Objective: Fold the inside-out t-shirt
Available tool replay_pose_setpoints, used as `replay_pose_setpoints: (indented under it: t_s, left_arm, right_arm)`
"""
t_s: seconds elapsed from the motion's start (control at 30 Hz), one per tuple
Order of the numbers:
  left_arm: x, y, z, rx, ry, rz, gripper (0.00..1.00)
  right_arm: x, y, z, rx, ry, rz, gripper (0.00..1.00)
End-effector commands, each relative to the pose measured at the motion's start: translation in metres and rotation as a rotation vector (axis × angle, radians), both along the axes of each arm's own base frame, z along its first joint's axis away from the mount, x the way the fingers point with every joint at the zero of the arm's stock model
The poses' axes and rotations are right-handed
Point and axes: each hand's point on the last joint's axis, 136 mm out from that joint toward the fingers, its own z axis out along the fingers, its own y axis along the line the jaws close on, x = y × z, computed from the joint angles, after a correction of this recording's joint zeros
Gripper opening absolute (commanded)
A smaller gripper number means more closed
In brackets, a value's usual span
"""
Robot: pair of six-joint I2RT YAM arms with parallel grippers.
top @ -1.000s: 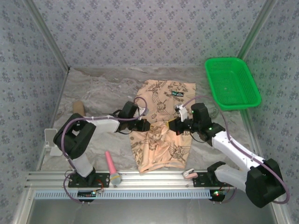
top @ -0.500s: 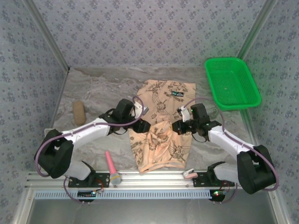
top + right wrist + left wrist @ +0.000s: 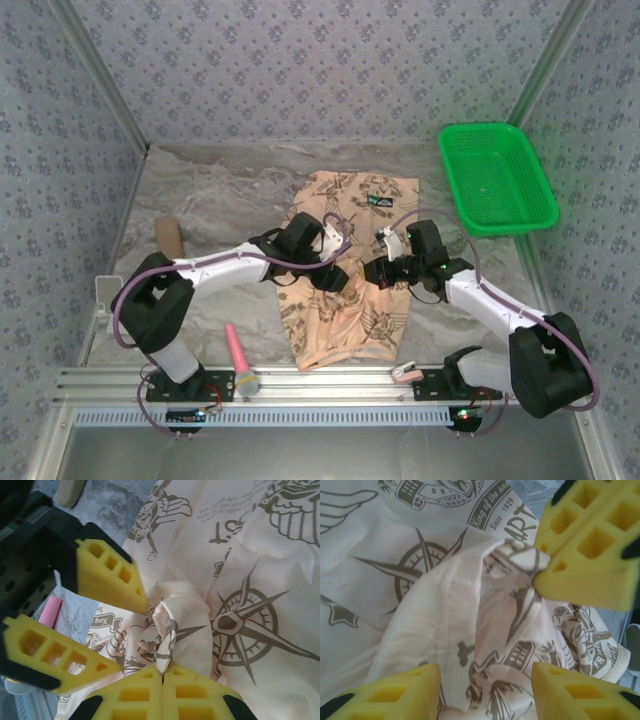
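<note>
Right pincer (image 3: 162, 674) is pinching a raised fold of the inside-out t-shirt (image 3: 260, 545) (mid-shirt, on the marbled surface (image 3: 215, 185)); left pincer (image 3: 486, 674) stands spread just beside it.

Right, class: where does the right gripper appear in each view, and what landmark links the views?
Top external: right gripper at centre, on the t-shirt.
Left wrist: right gripper upper right, shut on a cloth ridge.
Right wrist: right gripper bottom centre.
Shared landmark: that pinched ridge of t-shirt cloth.
</note>
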Motion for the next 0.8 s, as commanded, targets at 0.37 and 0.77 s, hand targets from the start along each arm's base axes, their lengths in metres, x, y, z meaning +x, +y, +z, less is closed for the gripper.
replay_pose_setpoints:
  t_s: [0.37, 0.77]
  left_arm:
    - [0.037, 0.005, -0.014, 0.127, -0.140, 0.123, 0.11]
    - [0.011, 0.042, 0.032, -0.032, 0.035, 0.172, 0.00]
  right_arm:
    - [-0.010, 0.010, 0.026, 0.064, -0.064, 0.061, 0.00]
    - [0.035, -0.030, -0.017, -0.236, -0.051, -0.200, 0.08]
